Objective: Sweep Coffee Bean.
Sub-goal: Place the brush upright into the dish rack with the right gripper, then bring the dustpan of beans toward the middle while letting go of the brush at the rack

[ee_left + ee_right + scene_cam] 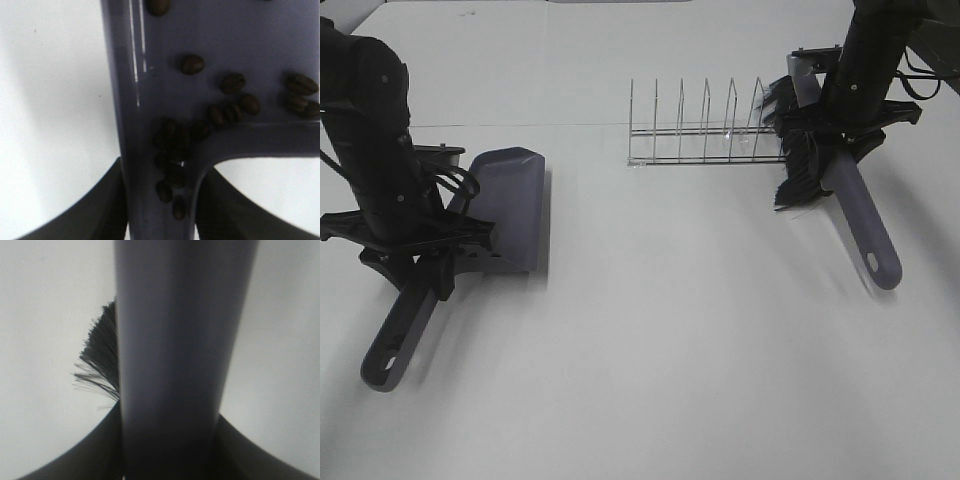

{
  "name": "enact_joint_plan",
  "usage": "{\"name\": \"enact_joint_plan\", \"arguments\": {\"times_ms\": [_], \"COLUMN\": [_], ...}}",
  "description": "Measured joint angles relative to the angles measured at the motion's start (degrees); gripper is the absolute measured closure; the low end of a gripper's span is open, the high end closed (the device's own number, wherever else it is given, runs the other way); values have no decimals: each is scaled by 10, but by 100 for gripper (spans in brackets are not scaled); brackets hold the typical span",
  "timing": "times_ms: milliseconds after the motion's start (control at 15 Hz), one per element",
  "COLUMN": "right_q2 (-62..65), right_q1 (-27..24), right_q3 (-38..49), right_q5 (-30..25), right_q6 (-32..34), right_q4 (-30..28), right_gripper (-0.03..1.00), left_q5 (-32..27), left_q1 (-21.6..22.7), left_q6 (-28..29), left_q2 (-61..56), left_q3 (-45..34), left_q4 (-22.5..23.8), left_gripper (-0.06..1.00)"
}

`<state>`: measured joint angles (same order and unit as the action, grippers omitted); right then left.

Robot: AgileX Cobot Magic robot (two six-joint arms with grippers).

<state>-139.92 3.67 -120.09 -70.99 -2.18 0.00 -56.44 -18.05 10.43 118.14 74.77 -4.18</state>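
My left gripper [425,255] is shut on the handle of the purple-grey dustpan [510,205], which rests on the white table at the left. In the left wrist view, several dark coffee beans [172,145] lie inside the dustpan [225,40], clustered where the pan meets the handle channel. Others are scattered across the pan floor. At the right, my right gripper [840,125] is shut on the handle of the brush [865,225]. The black bristles [800,165] hang beside the wire rack. The right wrist view shows the brush handle [175,340] and the bristles [102,360].
A wire dish rack [705,130] stands at the back, centre-right, touching or very near the brush bristles. White table [670,350] stretches between the two arms and toward the front edge.
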Motion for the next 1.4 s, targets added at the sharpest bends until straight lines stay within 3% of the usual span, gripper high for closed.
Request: {"name": "enact_joint_plan", "arguments": {"times_ms": [67, 200, 867, 933, 1067, 1200, 1400], "right_q2": [-37, -51, -57, -56, -46, -32, -18], "right_q1": [0, 0, 0, 0, 0, 0, 0], "right_q3": [-56, -88, -95, -95, -95, -95, -95], "right_q5": [0, 2, 0, 1, 4, 7, 13], "right_q6": [0, 1, 1, 0, 0, -1, -1], "right_q4": [0, 0, 3, 5, 5, 5, 0], "right_gripper": [60, 60, 60, 54, 26, 19, 17], "left_q5": [0, 0, 0, 0, 0, -1, -1], "left_q1": [0, 0, 0, 0, 0, 0, 0], "left_q6": [0, 0, 0, 0, 0, 0, 0], "left_q2": [0, 0, 0, 0, 0, 0, 0], "left_q3": [0, 0, 0, 0, 0, 0, 0], "left_q4": [0, 0, -2, -2, -2, -2, -2], "left_gripper": [61, 61, 61, 61, 61, 61, 61]}}
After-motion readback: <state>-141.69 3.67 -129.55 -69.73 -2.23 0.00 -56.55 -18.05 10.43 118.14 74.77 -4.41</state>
